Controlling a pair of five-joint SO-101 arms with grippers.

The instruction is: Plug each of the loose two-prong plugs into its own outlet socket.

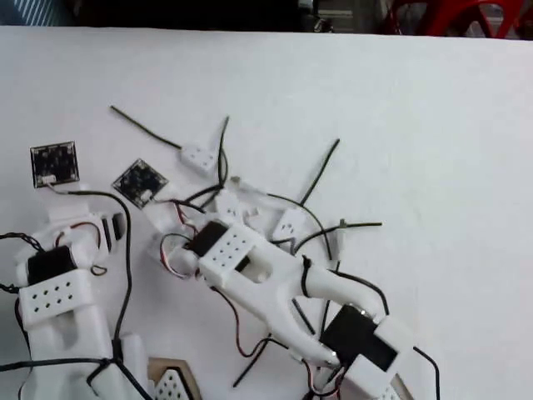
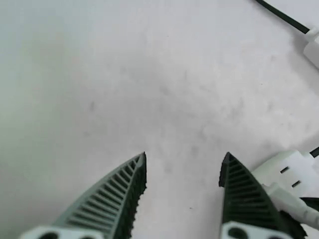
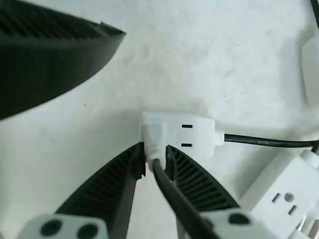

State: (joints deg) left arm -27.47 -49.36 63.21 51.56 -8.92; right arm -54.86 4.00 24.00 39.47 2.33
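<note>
White tabletop [image 1: 433, 125], plug [image 3: 153, 130] in right gripper [image 3: 154, 150]; red frame [image 1: 466, 17] past far edge.

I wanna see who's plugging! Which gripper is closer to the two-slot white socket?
Right. The right gripper pinches a plug up against the socket; the left gripper sits open over bare table beside it.

The plug [image 3: 153, 135] is smooth white plastic, the fingers [image 3: 199, 183] ribbed and matt.

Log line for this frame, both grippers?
left gripper: open over table | right gripper: shut on plug | plug: against outlet socket, seating unclear
</note>
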